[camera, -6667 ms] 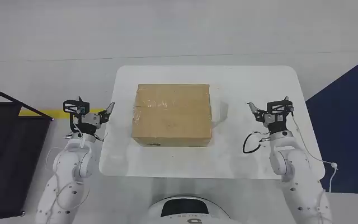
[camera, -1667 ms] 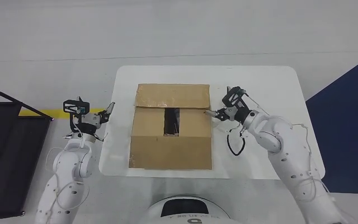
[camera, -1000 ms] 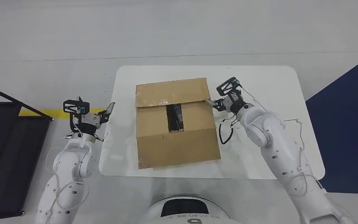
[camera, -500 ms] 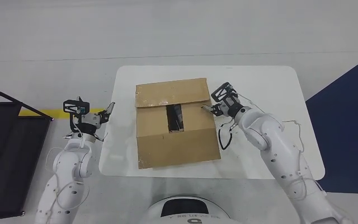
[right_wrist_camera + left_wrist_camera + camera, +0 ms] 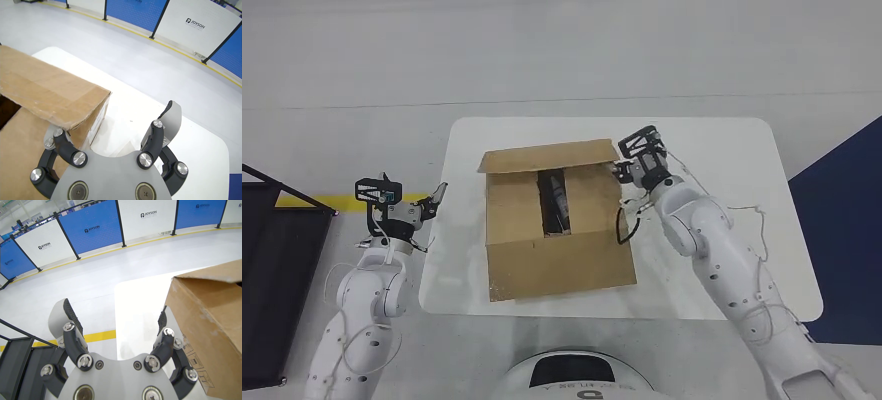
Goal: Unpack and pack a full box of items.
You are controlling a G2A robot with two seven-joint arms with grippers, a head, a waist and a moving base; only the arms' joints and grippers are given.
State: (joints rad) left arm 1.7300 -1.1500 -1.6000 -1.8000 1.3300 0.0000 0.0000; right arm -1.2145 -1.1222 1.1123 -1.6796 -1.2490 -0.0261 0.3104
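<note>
Brown cardboard box (image 5: 557, 225) sits on the white rounded table (image 5: 712, 150), its top flaps parted. Dark contents (image 5: 555, 200) show through the gap, none removed. Right gripper (image 5: 624, 172), fingers apart, is at the far flap's corner; left gripper (image 5: 434, 197), fingers apart, hangs beside the table's edge. Unpacking barely begun, by my judgement — packing wholly outstanding.

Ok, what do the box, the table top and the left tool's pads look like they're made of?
Box: brown cardboard, matte; creased, frayed flap edges show it.
Table: smooth white top with a faint sheen, perhaps laminate or plastic; the look leaves it open.
Pads on the left tool: black, ribbed, probably rubber, backed by grey, metal-looking fingers.
</note>
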